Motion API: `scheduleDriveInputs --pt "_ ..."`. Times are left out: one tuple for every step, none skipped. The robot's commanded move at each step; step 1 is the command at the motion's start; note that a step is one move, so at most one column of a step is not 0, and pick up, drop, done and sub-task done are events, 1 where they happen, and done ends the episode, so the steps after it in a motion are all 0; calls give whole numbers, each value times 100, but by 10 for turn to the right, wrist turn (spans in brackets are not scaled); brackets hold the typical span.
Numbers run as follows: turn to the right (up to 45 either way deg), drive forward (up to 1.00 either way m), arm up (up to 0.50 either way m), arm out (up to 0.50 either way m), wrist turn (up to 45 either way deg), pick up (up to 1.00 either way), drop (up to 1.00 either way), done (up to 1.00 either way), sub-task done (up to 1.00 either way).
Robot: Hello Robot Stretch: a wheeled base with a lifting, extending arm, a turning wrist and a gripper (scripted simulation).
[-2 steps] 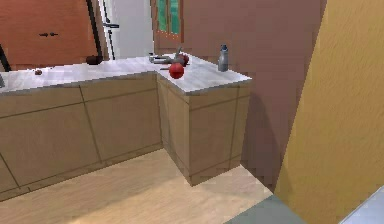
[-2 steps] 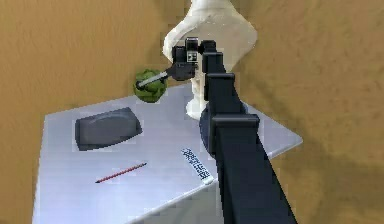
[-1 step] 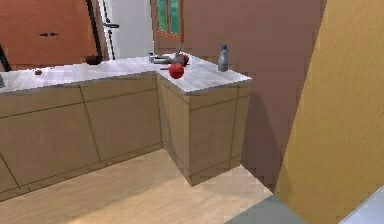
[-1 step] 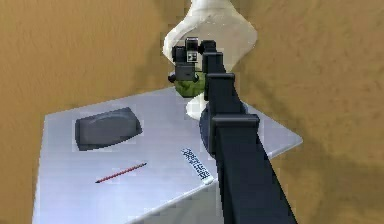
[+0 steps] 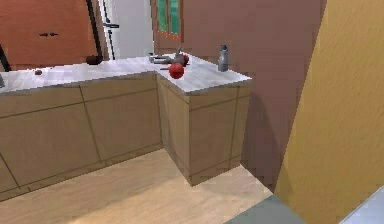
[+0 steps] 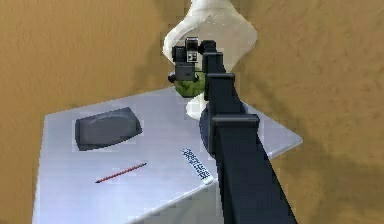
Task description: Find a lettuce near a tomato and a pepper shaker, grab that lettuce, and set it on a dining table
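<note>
Pale tabletop (image 6: 70,195) is stretching below; my fingers (image 6: 184,70) are hanging by a green lump (image 6: 189,87); whether holding it, I cannot tell.

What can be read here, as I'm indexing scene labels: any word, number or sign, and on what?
No text is legible.
A strip of dark print on the grey table, beside the arm: too blurred to read.
Black marks on the white squares at the arm's end: patterns, not words.
</note>
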Motion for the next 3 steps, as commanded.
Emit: scheduleDriveInputs --pt "0 0 0 0 0 0 100 0 0" --pt "0 0 0 -10 0 0 0 0 0" --pt "0 0 0 0 0 0 0 100 0"
